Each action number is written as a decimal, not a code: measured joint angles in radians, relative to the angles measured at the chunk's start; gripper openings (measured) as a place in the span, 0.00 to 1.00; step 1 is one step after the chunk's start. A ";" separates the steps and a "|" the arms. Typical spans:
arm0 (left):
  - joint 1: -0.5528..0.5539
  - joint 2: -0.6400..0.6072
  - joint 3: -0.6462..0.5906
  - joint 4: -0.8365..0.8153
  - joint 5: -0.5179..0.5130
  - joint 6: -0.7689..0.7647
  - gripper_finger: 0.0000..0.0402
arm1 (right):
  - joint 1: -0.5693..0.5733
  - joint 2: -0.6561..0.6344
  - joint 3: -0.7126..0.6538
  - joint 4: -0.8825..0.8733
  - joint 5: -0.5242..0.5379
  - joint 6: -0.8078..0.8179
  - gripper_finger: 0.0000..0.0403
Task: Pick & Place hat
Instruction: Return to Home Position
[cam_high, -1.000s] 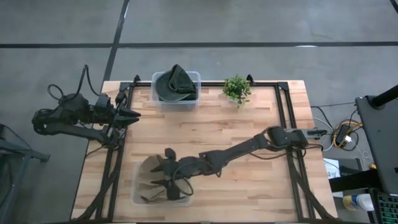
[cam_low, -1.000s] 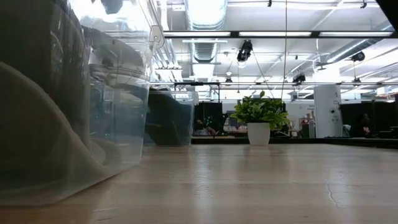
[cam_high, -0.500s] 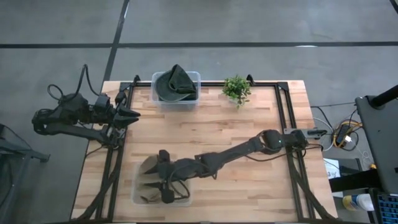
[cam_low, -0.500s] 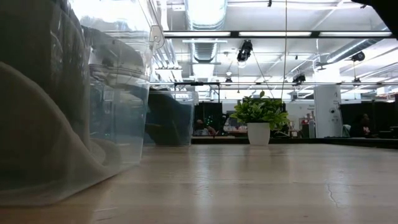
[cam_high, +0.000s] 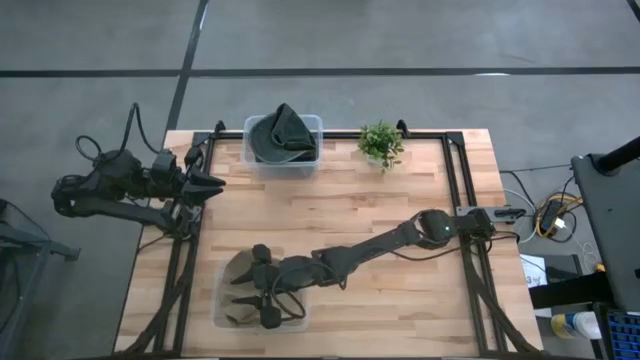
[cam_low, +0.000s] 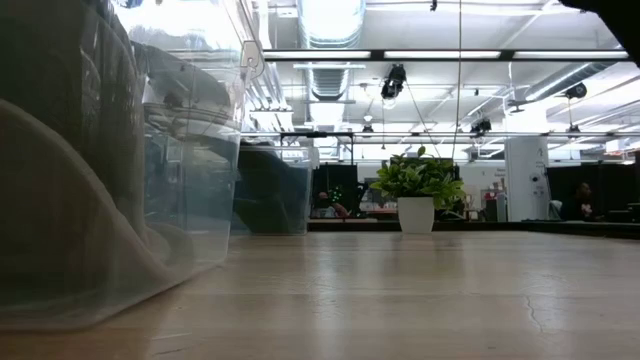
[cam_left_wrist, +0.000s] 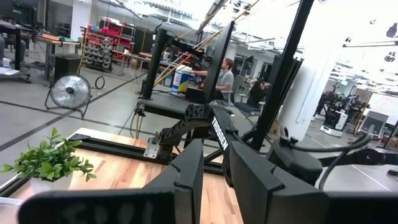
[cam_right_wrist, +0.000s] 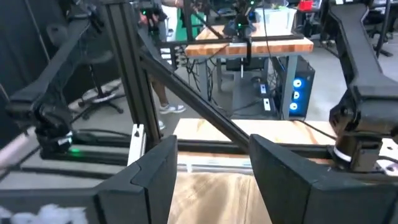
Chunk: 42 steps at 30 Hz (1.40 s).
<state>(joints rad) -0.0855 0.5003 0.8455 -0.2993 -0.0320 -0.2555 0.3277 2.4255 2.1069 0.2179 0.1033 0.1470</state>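
Observations from my remote station:

1. The right gripper (cam_high: 245, 297) is extended across the table (cam_high: 350, 210) and sits over the near transparent bin (cam_high: 215, 300), at the table's front-left corner. Its jaws stand well apart and hold nothing. In the right wrist view I see tan fabric lying between and beneath the two fingers.

2. The brown cap (cam_high: 240, 266) lies inside that near bin, loose and crumpled against the bin floor. I cannot tell how many caps make up the tan heap. In the low view the same tan fabric slumps against the bin's clear wall.

3. The left gripper (cam_high: 212, 184) rests at the table's left edge, beside the frame rail and well apart from both bins. Its jaws are drawn almost together and grip nothing.

4. A second transparent bin (cam_high: 318, 124) stands at the far edge of the table and contains a dark hat (cam_high: 283, 138), which rises above the rim.

5. A small potted plant (cam_high: 380, 143) stands just beside that far bin, upright.
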 joint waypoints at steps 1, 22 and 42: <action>0.000 0.000 0.000 0.000 0.000 -0.001 0.18 | 0.001 -0.009 0.000 -0.020 0.000 -0.010 0.47; 0.000 -0.003 0.000 -0.016 0.000 -0.003 0.18 | 0.008 -0.475 -0.274 -0.595 0.165 -0.138 0.20; -0.002 0.019 -0.056 -0.023 -0.036 0.041 0.00 | 0.035 -1.262 -1.183 -0.165 0.238 -0.210 0.02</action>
<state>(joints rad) -0.0872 0.5194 0.7891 -0.3225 -0.0682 -0.2146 0.3626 1.1637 0.9236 0.0528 0.3412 -0.0627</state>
